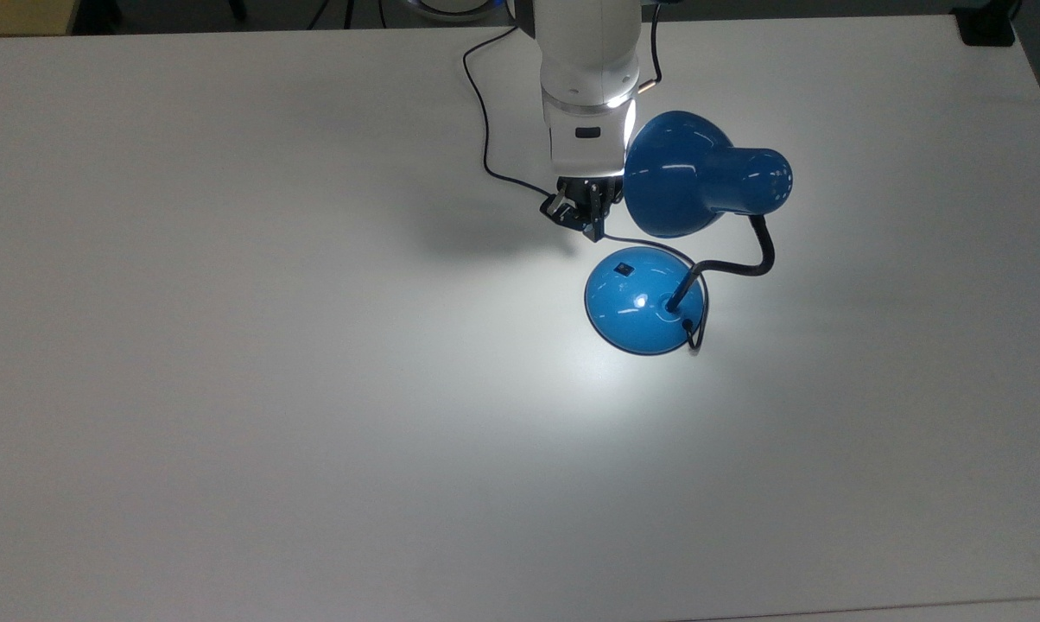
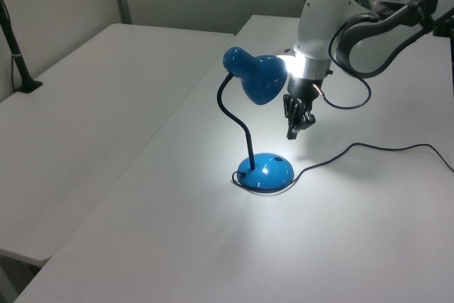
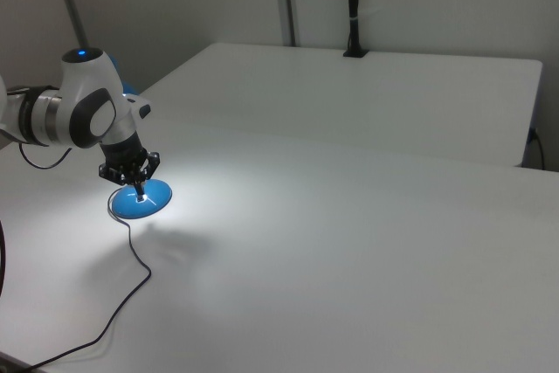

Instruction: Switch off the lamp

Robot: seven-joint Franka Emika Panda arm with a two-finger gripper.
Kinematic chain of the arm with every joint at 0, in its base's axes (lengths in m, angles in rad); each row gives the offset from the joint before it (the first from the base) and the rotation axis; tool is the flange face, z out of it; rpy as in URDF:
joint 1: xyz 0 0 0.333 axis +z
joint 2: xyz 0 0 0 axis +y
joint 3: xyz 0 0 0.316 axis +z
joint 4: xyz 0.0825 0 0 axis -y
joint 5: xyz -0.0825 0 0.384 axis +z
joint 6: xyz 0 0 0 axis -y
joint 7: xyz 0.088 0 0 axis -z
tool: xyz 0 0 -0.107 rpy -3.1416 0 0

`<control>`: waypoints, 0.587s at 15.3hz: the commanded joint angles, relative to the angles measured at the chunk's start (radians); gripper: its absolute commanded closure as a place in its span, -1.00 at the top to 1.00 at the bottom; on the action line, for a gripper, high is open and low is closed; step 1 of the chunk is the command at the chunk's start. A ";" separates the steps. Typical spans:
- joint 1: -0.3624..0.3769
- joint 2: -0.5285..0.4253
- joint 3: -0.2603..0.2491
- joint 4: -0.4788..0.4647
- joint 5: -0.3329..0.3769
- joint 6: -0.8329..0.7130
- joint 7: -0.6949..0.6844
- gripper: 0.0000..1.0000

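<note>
One lamp (image 1: 697, 186), one arm and one gripper (image 1: 595, 231) on my screens: the blue lamp stands lit on the white table (image 1: 226, 389), casting a bright pool around its domed base (image 2: 264, 171). My gripper hangs fingers-down just beside the shade, above the table and short of the base; its fingers look pressed together, holding nothing. The top view picks out the small black switch (image 1: 625, 269) on the base and the cord (image 1: 485, 130) running past the arm. The left view shows the gooseneck (image 2: 233, 115) rising. The right view shows a second table (image 3: 367, 93) behind.
</note>
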 commanded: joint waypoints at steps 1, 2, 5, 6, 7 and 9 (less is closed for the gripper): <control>0.006 0.016 0.002 -0.021 0.026 0.054 -0.061 -1.00; 0.006 0.022 0.007 -0.024 0.026 0.079 -0.061 -1.00; 0.005 0.039 0.016 -0.038 0.029 0.134 -0.064 -1.00; 0.003 0.045 0.021 -0.038 0.032 0.148 -0.067 -1.00; 0.003 0.053 0.022 -0.039 0.032 0.166 -0.084 -1.00; -0.001 0.065 0.031 -0.053 0.034 0.220 -0.108 -1.00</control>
